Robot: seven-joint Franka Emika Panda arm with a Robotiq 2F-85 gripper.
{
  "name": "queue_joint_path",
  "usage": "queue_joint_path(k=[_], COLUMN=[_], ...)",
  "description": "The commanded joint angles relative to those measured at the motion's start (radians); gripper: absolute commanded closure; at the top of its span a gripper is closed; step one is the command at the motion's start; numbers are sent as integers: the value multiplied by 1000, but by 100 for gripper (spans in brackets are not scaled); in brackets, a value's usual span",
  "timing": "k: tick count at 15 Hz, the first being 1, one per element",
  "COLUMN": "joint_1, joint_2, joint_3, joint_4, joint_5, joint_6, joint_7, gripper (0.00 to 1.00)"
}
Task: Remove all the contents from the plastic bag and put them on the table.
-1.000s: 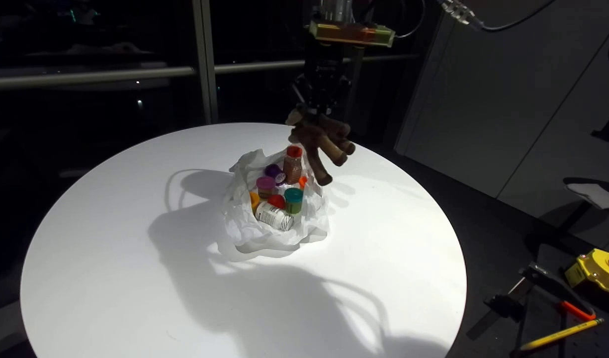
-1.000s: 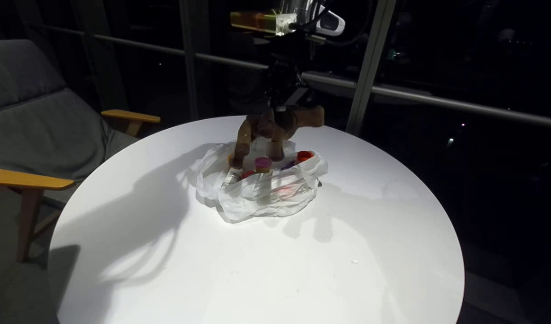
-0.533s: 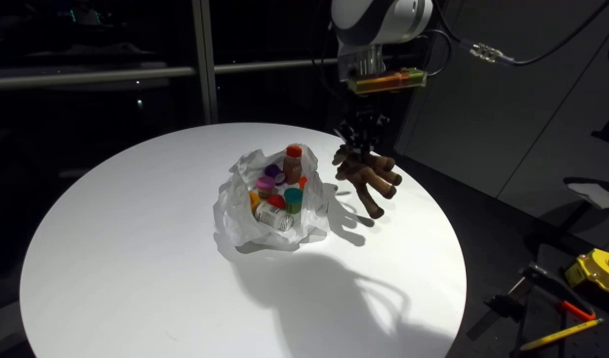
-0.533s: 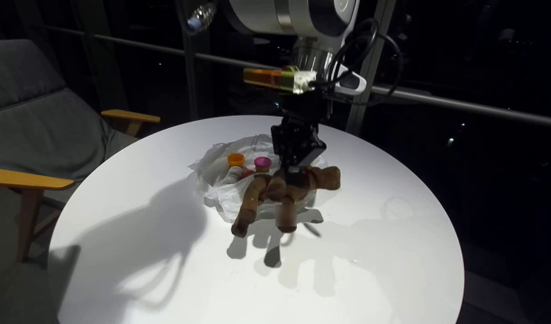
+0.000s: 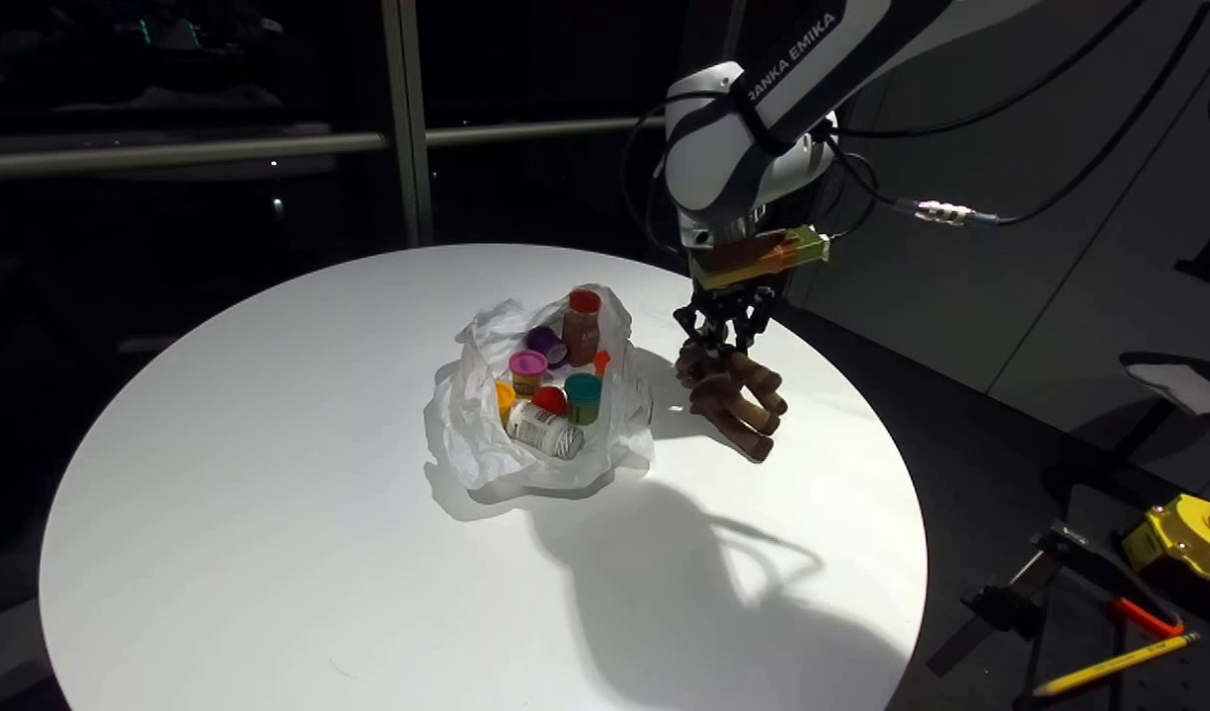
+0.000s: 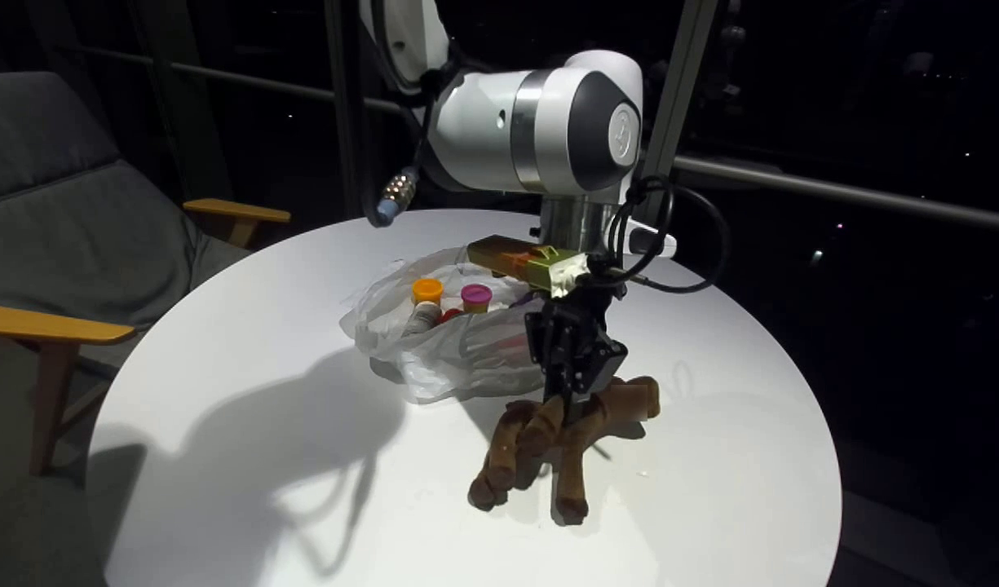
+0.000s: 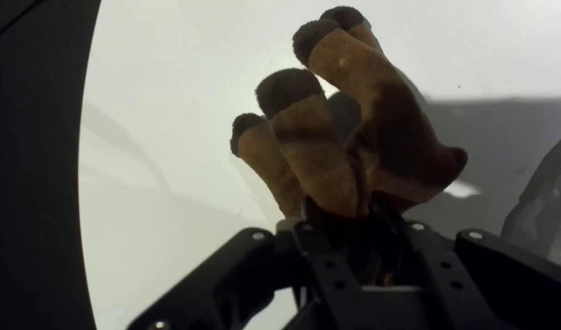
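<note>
- Your gripper [image 7: 343, 209] is hanging low over the round, smooth white table [image 5: 269, 513], right of the plastic bag [image 5: 469, 439] in an exterior view. Jaws are standing apart with brown plush between them; can't tell if they're pinching it.
- You're seeing the brown toy figure [image 5: 727, 397] down at the tabletop: napped fabric, stubby tube legs splaying, dark fuzzy ends looking to be touching the table.
- Bag is gaping upward, thin whitish film crinkling all round.
- In an exterior view, far inside the bag: red-capped bottle [image 5: 582, 336] is standing upright, purple cup [image 5: 545, 342] is tipping just left of it.
- Mid-bag: squat cylinders, pink-lidded tub [image 5: 527, 372] sitting left, teal-lidded tub [image 5: 583, 400] right; round red piece [image 5: 549, 399] is showing just left of the teal.
- Near side: labelled white bottle [image 5: 543, 430] is lying over; orange tub [image 5: 505, 401] is showing at the left wall.
- Gray cloth armchair [image 6: 50, 196] with wooden arms is standing left of the table in an exterior view.
</note>
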Motion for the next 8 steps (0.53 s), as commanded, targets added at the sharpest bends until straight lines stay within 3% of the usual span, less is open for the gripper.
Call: queue_joint_path(k=[1,5,8], joint_1=[59,84,81], joint_2=[-87,-167,-157], joint_3=[-43,-4,54], joint_4=[-33,-29,20], joint_5=[-51,-41,-25], joint_6=[-11,24,72], joint_7=[71,58,-5], gripper=[36,6,0])
